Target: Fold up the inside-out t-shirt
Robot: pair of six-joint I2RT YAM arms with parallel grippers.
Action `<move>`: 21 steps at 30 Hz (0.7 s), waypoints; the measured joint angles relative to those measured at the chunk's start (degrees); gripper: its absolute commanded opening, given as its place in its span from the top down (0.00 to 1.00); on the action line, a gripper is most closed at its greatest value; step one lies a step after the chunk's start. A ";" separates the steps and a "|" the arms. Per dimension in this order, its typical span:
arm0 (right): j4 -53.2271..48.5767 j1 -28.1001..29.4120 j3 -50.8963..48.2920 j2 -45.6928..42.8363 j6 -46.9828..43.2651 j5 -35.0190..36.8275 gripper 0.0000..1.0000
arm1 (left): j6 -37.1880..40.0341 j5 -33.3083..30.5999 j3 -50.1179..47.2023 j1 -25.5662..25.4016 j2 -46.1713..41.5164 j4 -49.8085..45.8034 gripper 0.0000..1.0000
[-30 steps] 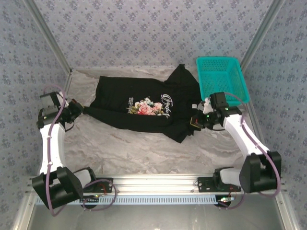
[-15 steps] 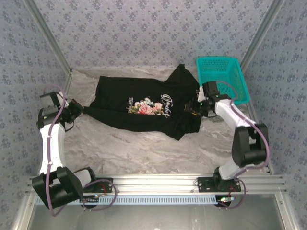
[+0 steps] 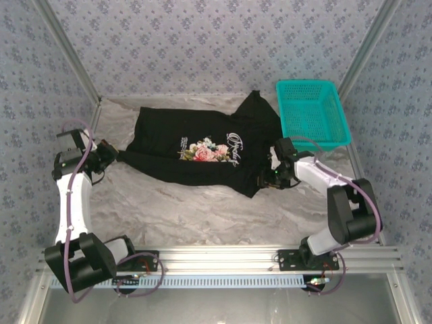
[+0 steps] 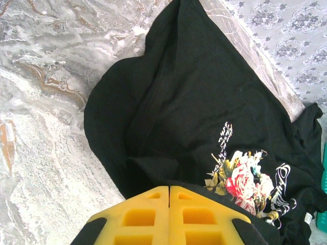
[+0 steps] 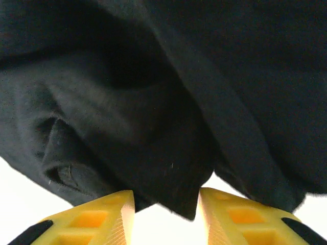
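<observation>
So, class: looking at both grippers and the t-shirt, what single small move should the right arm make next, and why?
Probably close the right gripper: its jaws stand apart with a fold of the t-shirt dipping between them, while the left gripper is shut on the opposite edge.

One t-shirt (image 3: 162,145), one teal basket (image 3: 305,83), two grippers: left gripper (image 3: 115,154), right gripper (image 3: 264,179).

The t-shirt (image 3: 202,145) sprawls print-up on the counter (image 3: 189,209) between the left hand (image 3: 116,155) and right hand (image 3: 264,179), with a teal basket (image 3: 307,84) nearby.
</observation>
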 measured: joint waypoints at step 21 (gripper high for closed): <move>16.94 0.85 1.44 -8.94 14.29 -28.81 0.83 | -0.02 0.96 0.00 0.00 0.00 0.02 1.00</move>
